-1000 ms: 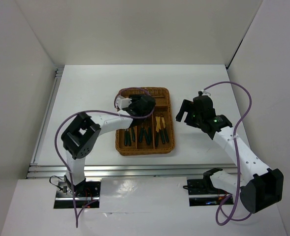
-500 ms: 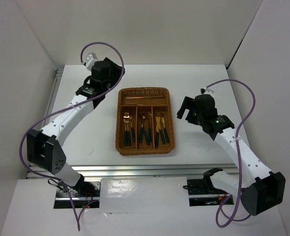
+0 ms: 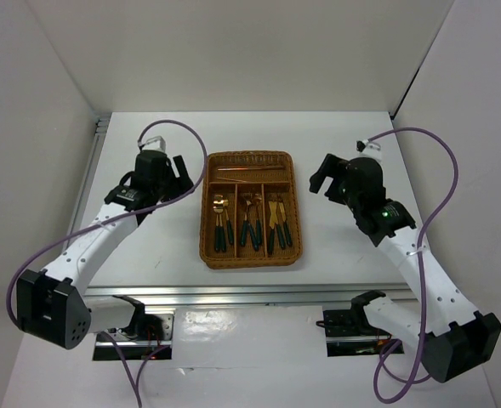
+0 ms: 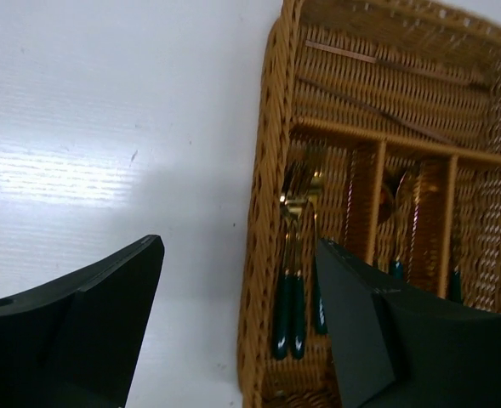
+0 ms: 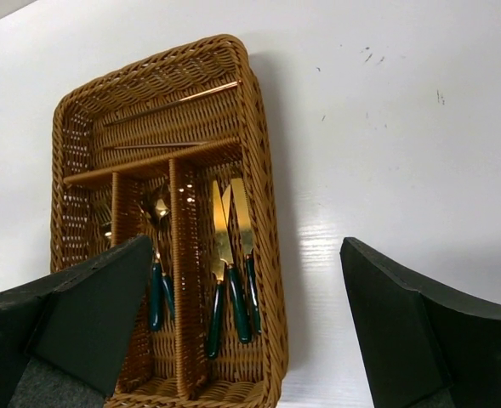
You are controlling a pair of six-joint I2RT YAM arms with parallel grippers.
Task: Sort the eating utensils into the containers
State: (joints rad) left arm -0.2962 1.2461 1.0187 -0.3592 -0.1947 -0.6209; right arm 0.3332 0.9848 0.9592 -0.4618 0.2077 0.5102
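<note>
Top external view first: a brown wicker tray [image 3: 250, 262] sits in the middle of the white bench [image 3: 173, 246], its long side running away from the arm bases, and every piece of cutlery I can see lies inside it. The crosswise slot at the far end holds the thin copper-brown chopsticks [image 3: 246, 170], lying across the tray. Of the three long slots, the left one has the forks [image 4: 294, 255], the middle one the spoons [image 5: 156, 212], and the right one the knives [image 5: 230, 229]. All of them lie with gold heads toward the far end and dark green handles toward the near rim. The left claw [image 4: 239, 246] hangs over bare bench just beside the tray's left wall, its two dark fingers [image 4: 80, 323] spread wide with nothing between them (one finger blocks part of the left slot in its own camera). The right claw [image 5: 246, 245] is up over the bench on the tray's right side, also spread wide and empty. Its wrist view looks down onto the tray and the bare white surface next to it. Neither claw touches the tray or anything in it. A purple cable [image 3: 429, 170] loops off each arm.
</note>
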